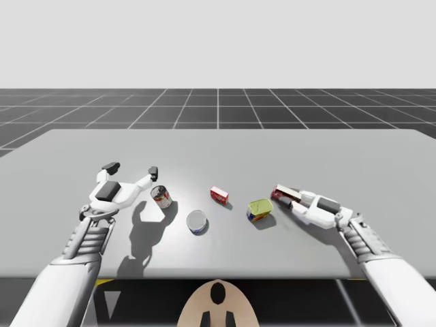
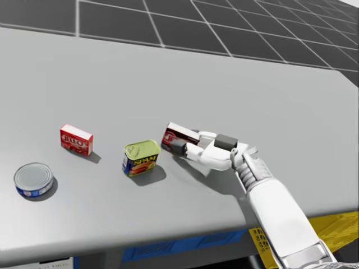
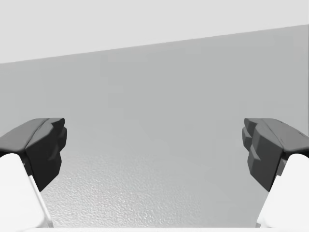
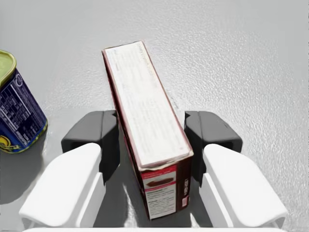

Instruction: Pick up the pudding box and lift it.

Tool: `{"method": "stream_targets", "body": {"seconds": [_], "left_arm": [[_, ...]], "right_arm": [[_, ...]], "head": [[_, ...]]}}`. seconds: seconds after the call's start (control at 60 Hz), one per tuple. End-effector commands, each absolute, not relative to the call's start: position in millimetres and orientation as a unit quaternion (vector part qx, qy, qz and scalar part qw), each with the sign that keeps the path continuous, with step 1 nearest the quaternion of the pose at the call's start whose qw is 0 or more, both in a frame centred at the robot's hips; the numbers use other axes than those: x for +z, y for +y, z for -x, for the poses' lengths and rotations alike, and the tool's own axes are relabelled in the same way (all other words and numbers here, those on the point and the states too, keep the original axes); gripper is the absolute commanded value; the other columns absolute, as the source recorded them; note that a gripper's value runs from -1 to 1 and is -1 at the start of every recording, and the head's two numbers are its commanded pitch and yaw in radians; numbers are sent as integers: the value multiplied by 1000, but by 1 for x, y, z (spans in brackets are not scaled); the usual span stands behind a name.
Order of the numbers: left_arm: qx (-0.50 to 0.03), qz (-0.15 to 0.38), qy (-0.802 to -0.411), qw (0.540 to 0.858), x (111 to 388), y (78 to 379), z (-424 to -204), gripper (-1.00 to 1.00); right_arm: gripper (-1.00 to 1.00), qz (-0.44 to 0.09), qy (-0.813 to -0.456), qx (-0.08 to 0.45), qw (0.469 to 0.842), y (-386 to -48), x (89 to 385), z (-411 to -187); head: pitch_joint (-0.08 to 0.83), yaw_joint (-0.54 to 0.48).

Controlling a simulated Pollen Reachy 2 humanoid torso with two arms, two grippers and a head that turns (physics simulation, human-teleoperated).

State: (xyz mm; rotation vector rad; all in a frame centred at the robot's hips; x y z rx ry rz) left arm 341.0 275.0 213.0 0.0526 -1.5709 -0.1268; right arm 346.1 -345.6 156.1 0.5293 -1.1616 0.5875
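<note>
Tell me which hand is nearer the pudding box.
Right. My right hand is shut on the pudding box; my left hand hangs open well away, beyond the small red box.

We read the desk [image 4: 241, 58] as a matt grey sheet with a fine pebbled grain. The pudding box [image 4: 145, 106] looks like printed card, with a pale matt face and darker, faintly sheened sides. The right jaws show smooth white plastic shells and matt dark-grey pads [image 4: 96, 135]. The flat round can [image 2: 33, 178] has a bright metal lid. The blue rectangular can [image 2: 140, 159] carries a glossy label, and the small red box [image 2: 76, 139] looks like satin card.
</note>
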Motion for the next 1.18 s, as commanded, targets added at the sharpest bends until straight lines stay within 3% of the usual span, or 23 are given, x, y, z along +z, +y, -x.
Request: {"method": "stream_targets", "body": {"seconds": [0.017,0.167,0.45,0.617,0.85,1.183], "left_arm": [[-58,-24,-707,705,213,274,-341,-1000],[-58,-25,-707,705,213,274,-340,-1000],[-58,-25,-707,705,213,273,-340,-1000],[-56,-24,-707,704,214,273,-339,-1000],[-53,-25,-708,704,215,274,-339,-1000],[-51,-23,-708,704,216,275,-339,-1000]], "right_arm": [[1000,-281,-491,276,777,-349,153,-342],[1000,-278,-491,281,777,-349,153,-342],[1000,-274,-493,287,774,-348,151,-341],[1000,-276,-500,290,768,-346,160,-340],[1000,-255,-552,314,729,-340,228,-334],[1000,-214,-661,350,629,-320,374,-302]], "head": [[627,-380],[573,-384],[341,-405],[294,-431],[293,-442],[282,-442]]}}
